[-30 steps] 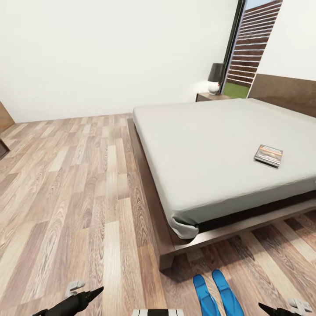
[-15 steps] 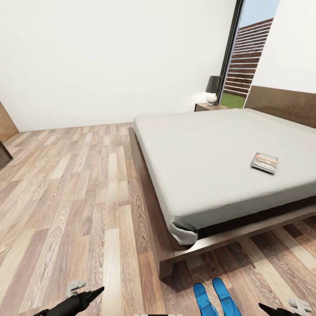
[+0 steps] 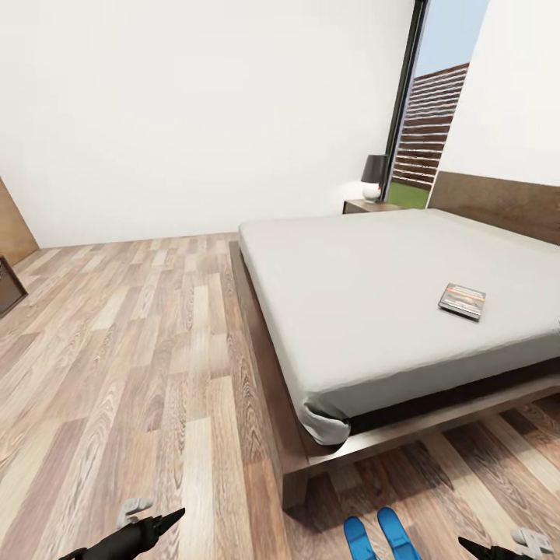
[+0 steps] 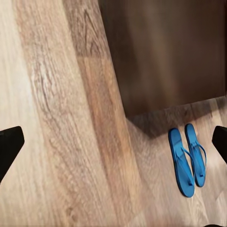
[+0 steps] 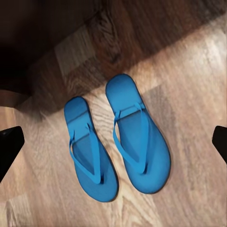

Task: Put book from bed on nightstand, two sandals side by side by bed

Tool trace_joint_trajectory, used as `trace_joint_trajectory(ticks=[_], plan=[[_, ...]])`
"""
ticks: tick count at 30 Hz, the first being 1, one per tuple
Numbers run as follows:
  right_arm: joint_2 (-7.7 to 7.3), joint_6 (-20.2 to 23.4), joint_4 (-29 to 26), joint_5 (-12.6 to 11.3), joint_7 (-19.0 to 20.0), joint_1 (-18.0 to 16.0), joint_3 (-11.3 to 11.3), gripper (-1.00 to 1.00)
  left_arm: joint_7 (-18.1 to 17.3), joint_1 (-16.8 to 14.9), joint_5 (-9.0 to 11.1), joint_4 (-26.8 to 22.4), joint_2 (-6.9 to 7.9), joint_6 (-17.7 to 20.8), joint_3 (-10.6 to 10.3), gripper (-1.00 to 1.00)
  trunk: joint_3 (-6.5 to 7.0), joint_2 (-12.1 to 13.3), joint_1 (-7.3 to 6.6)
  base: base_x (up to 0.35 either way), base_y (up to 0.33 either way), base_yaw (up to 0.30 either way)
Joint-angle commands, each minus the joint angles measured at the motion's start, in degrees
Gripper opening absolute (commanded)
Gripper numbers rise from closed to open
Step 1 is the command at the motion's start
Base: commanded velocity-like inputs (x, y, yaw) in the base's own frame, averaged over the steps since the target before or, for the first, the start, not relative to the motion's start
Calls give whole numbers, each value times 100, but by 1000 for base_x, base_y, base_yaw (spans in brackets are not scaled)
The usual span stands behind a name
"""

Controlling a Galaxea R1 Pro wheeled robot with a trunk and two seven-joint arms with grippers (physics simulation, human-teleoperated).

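Observation:
The book (image 3: 463, 301), dark with an orange band, lies flat on the light-grey mattress of the bed (image 3: 358, 288), towards its right side. Beyond the bed's far corner stands the nightstand (image 3: 365, 206) with its lamp (image 3: 374, 177). The two blue sandals (image 3: 377, 537) lie side by side on the floor just off the bed's near corner, clear in the right wrist view (image 5: 118, 146) and smaller in the left wrist view (image 4: 188, 161). My left gripper (image 3: 152, 525) hangs low over bare floor, open (image 4: 113, 144). My right gripper (image 3: 498, 548) is open above the sandals (image 5: 115, 144), holding nothing.
Wood-plank floor (image 3: 132, 334) stretches wide to the left of the bed. The dark brown bed frame (image 3: 268, 381) juts out past the mattress at floor level. A tall window (image 3: 428, 132) stands behind the nightstand. Brown furniture (image 3: 8, 257) sits at the far left edge.
The head camera has tilted upward, so the bed, book and sandals sit lower in the picture. The things themselves have not moved, but both grippers have moved along with the camera.

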Motion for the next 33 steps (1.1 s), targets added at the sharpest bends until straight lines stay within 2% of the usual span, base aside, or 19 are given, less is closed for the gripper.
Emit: trace_joint_trajectory(ticks=[1, 33], plan=[[0, 14, 3, 27, 24, -3, -44, 100, -15, -3, -29, 4, 1, -13, 23, 100, 18, 0, -4, 0, 0, 0], [0, 14, 3, 27, 21, -1, -44, 100, -14, -3, -29, 6, 1, -13, 23, 100, 727, 42, -86, 0, 0, 0]])
